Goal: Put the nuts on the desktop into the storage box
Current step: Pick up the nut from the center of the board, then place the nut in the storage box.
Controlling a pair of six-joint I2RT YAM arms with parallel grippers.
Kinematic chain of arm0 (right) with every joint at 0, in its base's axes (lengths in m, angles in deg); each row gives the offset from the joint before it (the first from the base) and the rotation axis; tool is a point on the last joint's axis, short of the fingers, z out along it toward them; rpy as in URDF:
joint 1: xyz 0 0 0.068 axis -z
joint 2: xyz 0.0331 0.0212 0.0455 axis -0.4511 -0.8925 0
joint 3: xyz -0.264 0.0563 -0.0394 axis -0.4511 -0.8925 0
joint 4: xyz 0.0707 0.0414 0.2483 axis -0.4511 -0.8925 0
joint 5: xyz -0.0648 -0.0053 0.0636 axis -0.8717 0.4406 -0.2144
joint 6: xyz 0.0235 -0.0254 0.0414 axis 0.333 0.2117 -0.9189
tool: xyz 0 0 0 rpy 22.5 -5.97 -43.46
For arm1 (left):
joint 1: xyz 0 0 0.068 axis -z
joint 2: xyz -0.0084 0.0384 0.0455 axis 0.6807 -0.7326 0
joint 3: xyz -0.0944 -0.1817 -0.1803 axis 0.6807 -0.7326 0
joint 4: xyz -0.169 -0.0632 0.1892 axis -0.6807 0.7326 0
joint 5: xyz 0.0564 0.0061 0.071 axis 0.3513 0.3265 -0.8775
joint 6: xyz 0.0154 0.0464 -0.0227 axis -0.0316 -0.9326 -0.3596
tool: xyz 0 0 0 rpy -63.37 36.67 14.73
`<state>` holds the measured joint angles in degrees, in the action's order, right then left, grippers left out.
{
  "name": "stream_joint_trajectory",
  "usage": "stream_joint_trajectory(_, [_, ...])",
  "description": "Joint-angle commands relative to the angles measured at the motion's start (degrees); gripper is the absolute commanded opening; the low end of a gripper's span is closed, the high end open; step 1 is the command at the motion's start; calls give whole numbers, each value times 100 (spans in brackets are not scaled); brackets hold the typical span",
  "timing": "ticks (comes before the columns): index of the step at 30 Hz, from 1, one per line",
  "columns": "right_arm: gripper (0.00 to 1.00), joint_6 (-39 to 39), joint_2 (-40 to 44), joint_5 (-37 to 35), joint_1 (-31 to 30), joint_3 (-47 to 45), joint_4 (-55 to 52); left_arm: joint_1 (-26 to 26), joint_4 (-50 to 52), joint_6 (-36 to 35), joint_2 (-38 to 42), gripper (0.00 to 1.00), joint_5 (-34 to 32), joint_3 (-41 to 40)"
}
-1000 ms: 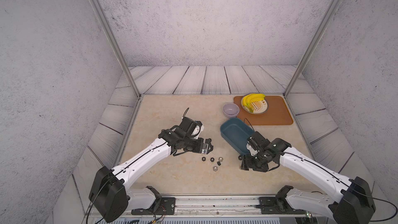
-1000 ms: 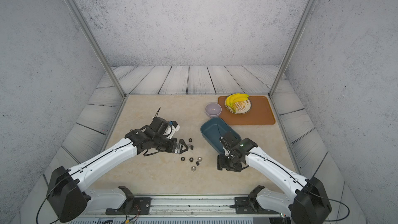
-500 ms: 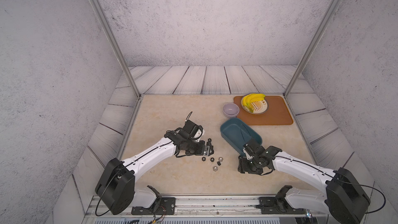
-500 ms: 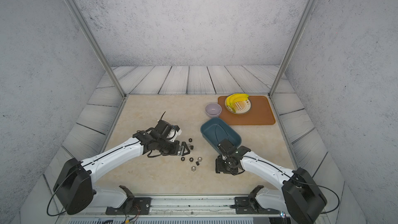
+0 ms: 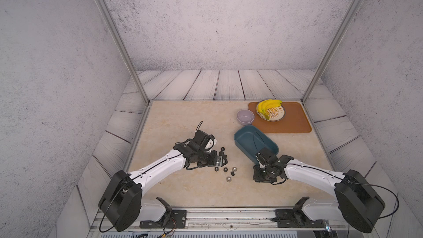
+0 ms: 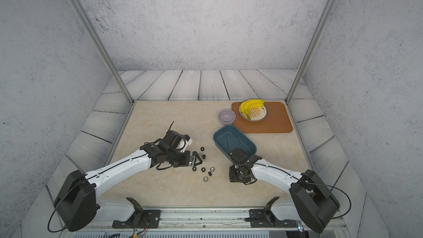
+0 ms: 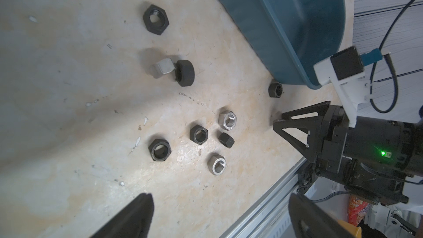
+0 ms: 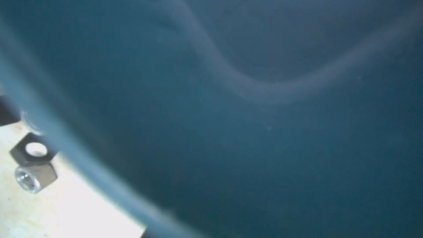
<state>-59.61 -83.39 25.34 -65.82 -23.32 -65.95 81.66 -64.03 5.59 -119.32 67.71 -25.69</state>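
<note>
the left end effector (image 7: 220, 199) gapes wide above the beige marble-patterned bench (image 7: 68, 101), gripping nothing. the right end effector (image 7: 278, 122) points down at the bench beside the dark teal plastic storage box (image 7: 297, 19); i cannot tell how far its jaws are open. nine small hexagonal metal nuts (image 7: 198, 134) lie on the bench outside the box, six black and three silvery. farther back sit one round lilac bowl (image 5: 245, 116) and one orange-brown tray (image 5: 295, 124).
</note>
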Motion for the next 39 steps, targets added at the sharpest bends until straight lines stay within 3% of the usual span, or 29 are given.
stream_joint_trajectory(1, [40,-79,-87,-164,-36,-84,-94,26,-27,17,145,98,-55,-81])
stream_joint_trajectory(6, [26,-132,43,-229,-45,-58,-244,26,12,33,206,98,-163,-73])
stream_joint_trajectory(14, [25,-221,401,-174,-81,239,-781,26,88,61,274,98,-360,-63])
stream_joint_trajectory(22, [26,-205,612,-315,-98,1252,-1855,26,256,-6,329,98,-498,51])
stream_joint_trajectory(31, [26,263,-183,-1070,-71,3014,-3097,26,323,-24,532,98,-695,-27])
stream_joint_trajectory(39, [26,569,-1177,-2020,136,3988,-2846,21,363,-26,576,98,-701,-37])
